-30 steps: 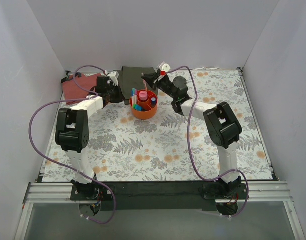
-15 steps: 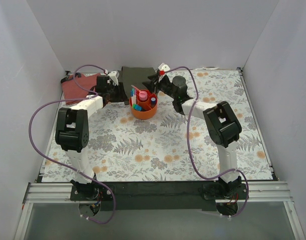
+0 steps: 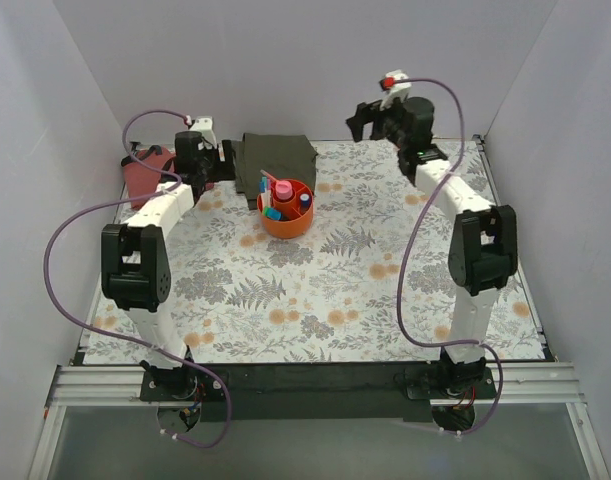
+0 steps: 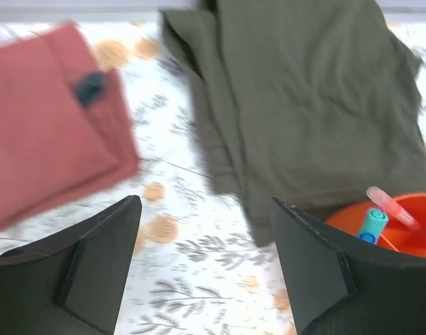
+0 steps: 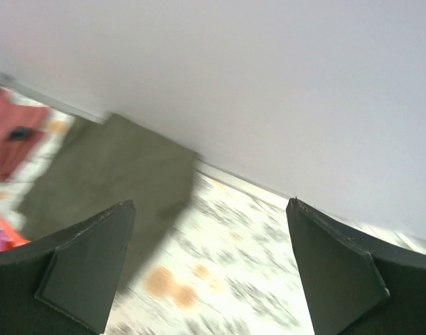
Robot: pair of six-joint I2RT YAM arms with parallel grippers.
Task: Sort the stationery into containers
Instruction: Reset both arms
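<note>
The orange bowl (image 3: 286, 222) stands on the floral mat just in front of the olive cloth, and stationery stands upright in it. A fat pink tube (image 3: 283, 190) and blue-capped markers (image 3: 274, 213) poke out of it. My left gripper (image 3: 223, 163) is open and empty, left of the bowl. In the left wrist view the left gripper (image 4: 206, 204) hangs over bare mat, with the bowl's rim (image 4: 408, 230) and a cyan-capped pen (image 4: 373, 225) at the right. My right gripper (image 3: 353, 125) is raised at the back right, well away from the bowl. It is open and empty (image 5: 211, 204).
A folded olive-green cloth (image 3: 275, 158) lies behind the bowl against the back wall. At the back left corner sits a folded red cloth (image 3: 145, 172). White walls close in the mat on three sides. Purple cables loop off both arms.
Both grippers have opened and drawn away from the bowl. The right arm swung up and far to the back right. The left one pulled back to the left.
</note>
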